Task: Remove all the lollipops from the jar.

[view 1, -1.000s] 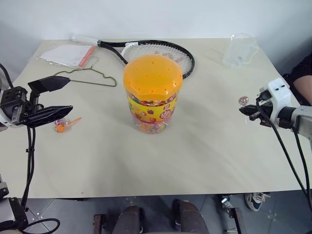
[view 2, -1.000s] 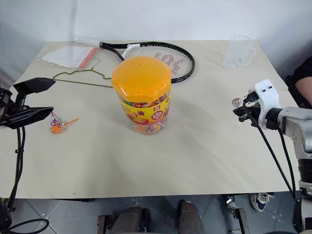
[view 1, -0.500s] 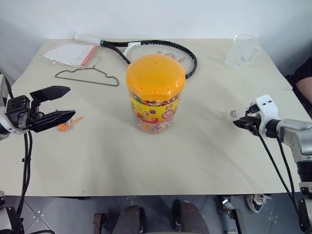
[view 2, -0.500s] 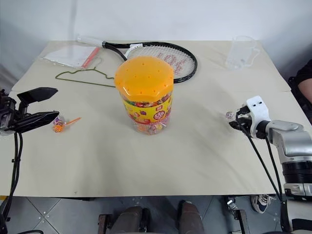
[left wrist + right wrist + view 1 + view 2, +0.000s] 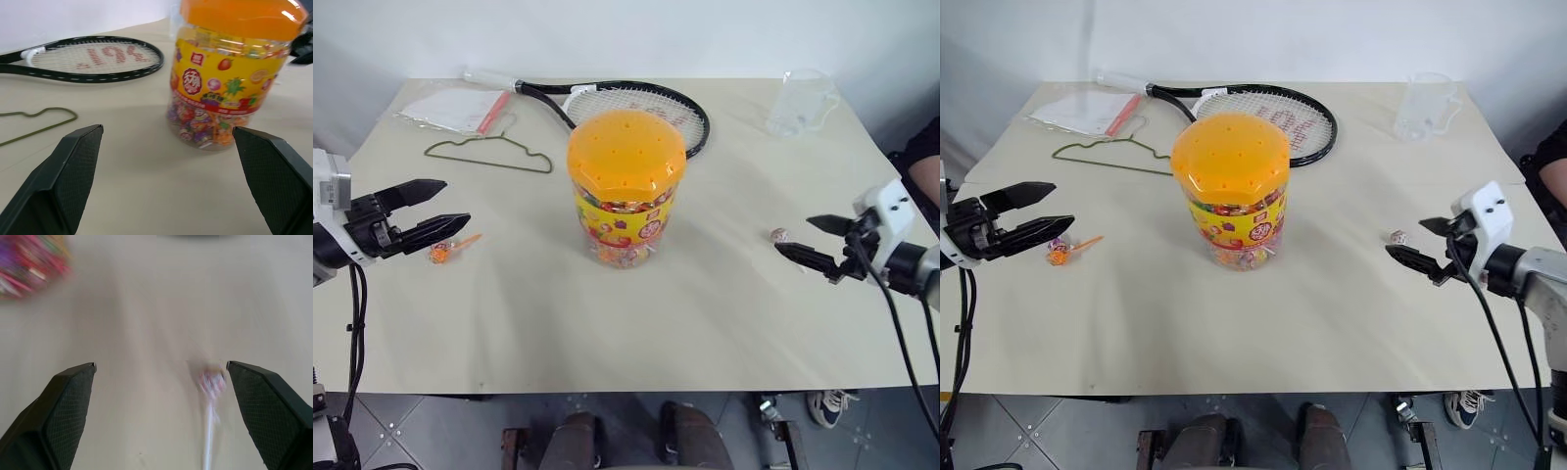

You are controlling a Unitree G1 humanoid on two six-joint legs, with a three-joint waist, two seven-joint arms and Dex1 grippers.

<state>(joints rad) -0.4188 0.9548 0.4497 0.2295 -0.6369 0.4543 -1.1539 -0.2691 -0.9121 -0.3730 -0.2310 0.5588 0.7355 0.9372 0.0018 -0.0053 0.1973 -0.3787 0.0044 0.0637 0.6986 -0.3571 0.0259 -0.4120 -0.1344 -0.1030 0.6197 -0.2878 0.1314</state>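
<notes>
The jar point(image 5: 626, 186), a clear cylinder with a domed orange lid and a yellow-red label, stands upright mid-table and holds many wrapped candies. A pale pink-silver lollipop point(image 5: 778, 235) lies on the table to its right, just beyond my right gripper point(image 5: 792, 233), which is open and empty. In the right wrist view the lollipop point(image 5: 212, 382) rests between the spread fingers, touching neither. An orange lollipop point(image 5: 1058, 257) and a purple one point(image 5: 1051, 241) lie at the left, beside my open, empty left gripper point(image 5: 457, 201). The left wrist view faces the jar point(image 5: 230, 73).
A tennis racket point(image 5: 636, 108) and a wire hanger point(image 5: 489, 154) lie behind the jar. A clear pitcher point(image 5: 798, 103) stands at the back right and a plastic-wrapped paper point(image 5: 450, 108) at the back left. A person's arm point(image 5: 922, 157) shows at the right edge.
My right gripper has opened, let go of the pale lollipop, which now lies on the table, and drawn back from it. My left gripper sank slightly towards the table.
</notes>
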